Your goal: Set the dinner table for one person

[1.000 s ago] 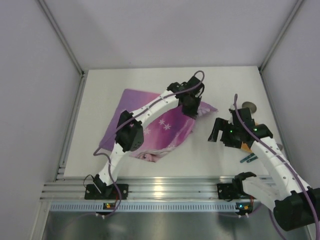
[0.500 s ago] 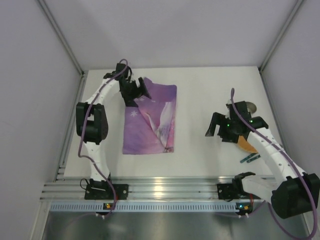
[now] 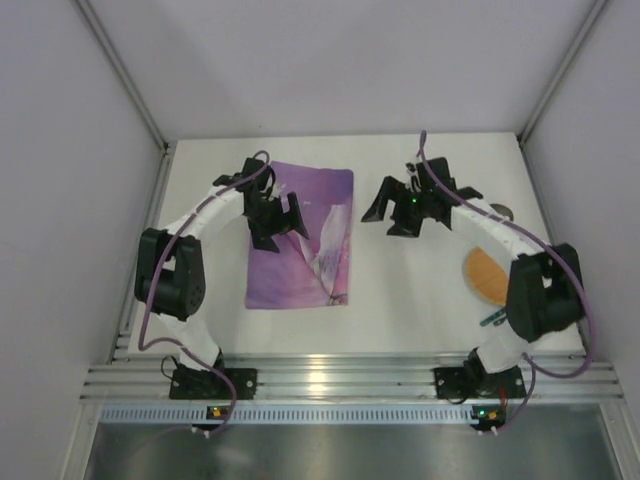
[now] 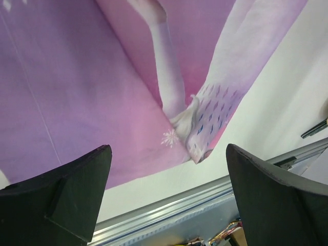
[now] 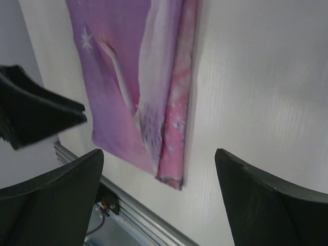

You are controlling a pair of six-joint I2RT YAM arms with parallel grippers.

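The dinner table [image 3: 420, 290] is a white top. A purple printed placemat [image 3: 320, 270] lies on its left half, with its right side folded over on itself. My left gripper [image 3: 282, 230] hangs open over the mat's upper left part and holds nothing. In the left wrist view the placemat [image 4: 102, 77] fills the space above the open gripper [image 4: 169, 195]. My right gripper [image 3: 385, 215] is open just right of the mat's far right corner. In the right wrist view the placemat [image 5: 133, 82] lies beyond the empty gripper [image 5: 159, 200].
An orange oval dish [image 3: 483, 272] lies at the right, with a grey round object [image 3: 500, 212] behind it and a teal utensil [image 3: 493, 320] in front. A metal rail [image 3: 330, 375] runs along the near edge. Grey walls enclose the other three sides.
The left gripper dragged the placemat leftward, let it go and now hangs open above it. The right arm swung from the right side to the far middle, uncovering the orange dish.
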